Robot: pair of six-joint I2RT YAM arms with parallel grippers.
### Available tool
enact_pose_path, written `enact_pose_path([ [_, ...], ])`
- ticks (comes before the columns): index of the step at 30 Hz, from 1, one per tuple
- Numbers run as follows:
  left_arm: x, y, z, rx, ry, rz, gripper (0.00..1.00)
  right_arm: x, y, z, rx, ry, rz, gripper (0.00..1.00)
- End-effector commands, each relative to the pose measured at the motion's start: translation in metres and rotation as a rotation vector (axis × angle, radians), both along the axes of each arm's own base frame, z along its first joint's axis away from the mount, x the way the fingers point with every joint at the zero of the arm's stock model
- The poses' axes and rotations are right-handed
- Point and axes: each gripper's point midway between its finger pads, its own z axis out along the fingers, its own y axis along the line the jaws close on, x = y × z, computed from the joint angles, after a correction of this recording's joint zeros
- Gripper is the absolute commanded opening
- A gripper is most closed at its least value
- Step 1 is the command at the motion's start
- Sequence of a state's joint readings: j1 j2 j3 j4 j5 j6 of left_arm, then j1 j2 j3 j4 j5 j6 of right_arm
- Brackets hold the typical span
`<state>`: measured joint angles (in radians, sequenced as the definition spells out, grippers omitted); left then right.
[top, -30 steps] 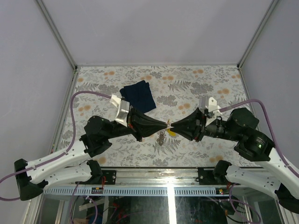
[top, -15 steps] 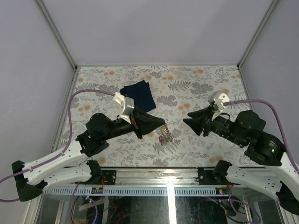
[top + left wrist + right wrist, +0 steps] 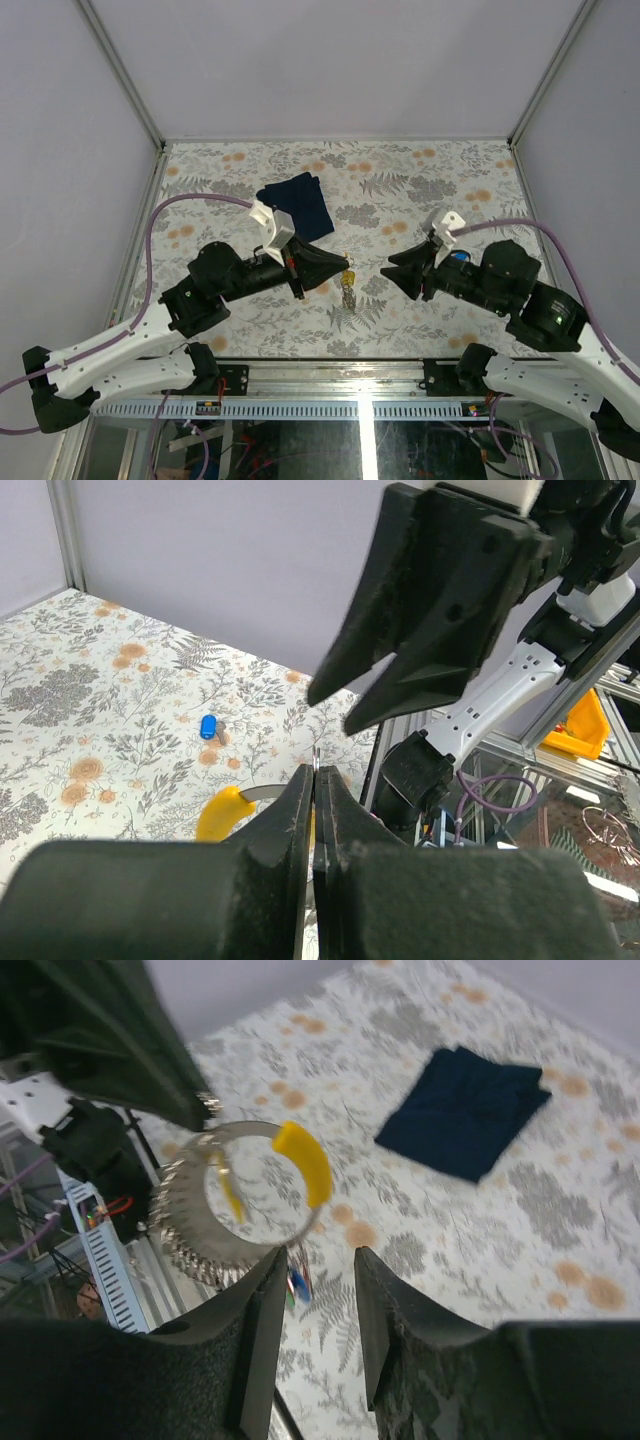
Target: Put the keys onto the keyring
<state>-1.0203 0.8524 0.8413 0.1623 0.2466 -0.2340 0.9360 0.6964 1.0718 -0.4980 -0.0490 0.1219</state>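
Note:
My left gripper is shut on the keyring, a thin grey wire ring held above the table; the wire edge shows between its pads in the left wrist view. Several keys hang in a bunch from the ring. A yellow tag sits on the ring and also shows in the left wrist view. Coloured tags dangle below. My right gripper is open and empty, just right of the ring, its fingers either side of nothing. A loose blue-tagged key lies on the table.
The navy folded cloth lies behind the left gripper, also in the right wrist view. The floral table is framed by metal rails, with walls at the back and sides. The left gripper's tip touches the ring's upper left.
The two grippers met tip to tip, then parted. My right gripper let go, pulled back right, then eased closer. My left gripper drew back left with the ring and keys.

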Motion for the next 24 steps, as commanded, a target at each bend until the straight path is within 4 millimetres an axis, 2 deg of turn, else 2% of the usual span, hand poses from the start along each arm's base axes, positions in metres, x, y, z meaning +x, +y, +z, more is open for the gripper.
enact_pose_path([
  [1,-0.007,0.006,0.038,-0.085,-0.081,-0.016,0.00,-0.027,0.016,0.043,0.170,-0.251,0.213,0.39],
  [4,-0.006,0.003,0.038,-0.075,-0.071,-0.015,0.00,-0.029,0.015,0.049,0.195,-0.382,0.240,0.38],
  [7,-0.002,0.002,0.038,-0.069,-0.056,0.001,0.00,-0.024,0.016,0.051,0.170,-0.404,0.230,0.38],
  [11,0.005,0.003,0.039,-0.079,-0.048,0.039,0.00,-0.023,0.022,0.049,0.115,-0.365,0.259,0.50],
  [13,0.005,0.003,0.041,-0.087,-0.054,0.036,0.00,-0.023,0.025,0.043,0.107,-0.358,0.272,0.53],
  [17,-0.003,0.002,0.050,-0.108,-0.092,-0.007,0.00,-0.017,0.024,0.037,0.092,-0.402,0.251,0.54],
  [21,-0.022,0.000,0.056,-0.111,-0.155,-0.106,0.00,-0.007,0.017,0.038,0.050,-0.501,0.210,0.58],
  [24,-0.035,0.001,0.059,-0.110,-0.185,-0.169,0.00,0.001,0.015,0.029,-0.023,-0.540,0.193,0.61],
])
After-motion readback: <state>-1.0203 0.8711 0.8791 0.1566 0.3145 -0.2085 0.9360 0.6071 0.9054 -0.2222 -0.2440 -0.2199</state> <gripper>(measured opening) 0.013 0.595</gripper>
